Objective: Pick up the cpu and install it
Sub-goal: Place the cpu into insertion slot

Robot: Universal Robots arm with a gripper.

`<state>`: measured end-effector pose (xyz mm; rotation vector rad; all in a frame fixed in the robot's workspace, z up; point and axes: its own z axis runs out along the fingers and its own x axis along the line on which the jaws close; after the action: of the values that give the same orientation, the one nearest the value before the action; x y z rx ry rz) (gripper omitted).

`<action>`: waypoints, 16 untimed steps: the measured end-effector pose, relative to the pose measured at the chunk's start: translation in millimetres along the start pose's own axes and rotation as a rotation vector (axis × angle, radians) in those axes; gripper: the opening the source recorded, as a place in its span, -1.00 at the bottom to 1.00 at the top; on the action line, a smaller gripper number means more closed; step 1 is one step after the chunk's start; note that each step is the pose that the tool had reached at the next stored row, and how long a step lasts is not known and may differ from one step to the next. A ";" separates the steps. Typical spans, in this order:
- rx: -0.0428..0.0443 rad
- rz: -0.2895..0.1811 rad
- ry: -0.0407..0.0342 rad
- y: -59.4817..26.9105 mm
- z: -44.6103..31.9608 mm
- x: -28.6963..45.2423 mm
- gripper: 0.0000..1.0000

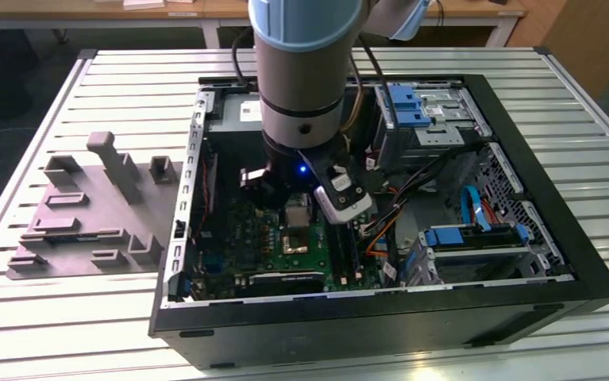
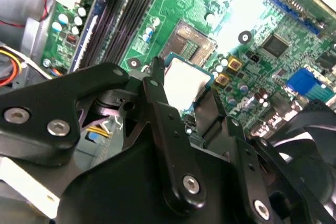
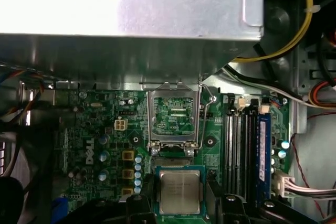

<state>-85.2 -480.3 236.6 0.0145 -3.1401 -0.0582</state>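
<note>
The cpu (image 3: 180,191), a small flat square with a silvery top and a pale rim, sits between the black fingers (image 3: 137,205) of my gripper (image 3: 181,206), which is shut on it. It hangs just above the green motherboard (image 3: 94,129), right beside the metal-framed socket (image 3: 175,119), whose frame stands open. In the second wrist view the cpu (image 2: 184,80) sits level between two fingers (image 2: 157,90) of the gripper (image 2: 184,86), short of the socket (image 2: 190,45). In the exterior view the arm reaches down into the open computer case (image 1: 389,317), with the gripper (image 1: 295,205) low over the board.
Memory slots (image 3: 241,150) run alongside the socket. A metal power-supply box (image 3: 131,19) overhangs the board, with yellow and white cables (image 3: 294,40) beside it. Blue drive brackets (image 1: 410,107) sit at the case's back. A grey plastic fixture (image 1: 82,214) lies at the exterior view's left.
</note>
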 end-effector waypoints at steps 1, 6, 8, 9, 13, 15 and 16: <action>0.0000 0.000 0.0000 0.0 0.9 0.0 -0.06; 0.0001 0.000 0.0001 -0.2 1.5 0.1 -0.06; 0.0000 0.000 0.0000 -0.3 1.7 0.3 -0.06; -0.0002 0.000 0.0000 -0.3 2.1 0.9 -0.06; 0.0001 0.000 0.0004 -0.3 2.6 1.2 -0.06; -0.0001 0.000 0.0004 -0.4 3.2 1.3 -0.06; 0.0001 0.000 0.0004 -0.9 3.4 1.6 -0.06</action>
<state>-86.7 -481.1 233.1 0.0144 -3.1397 -0.0580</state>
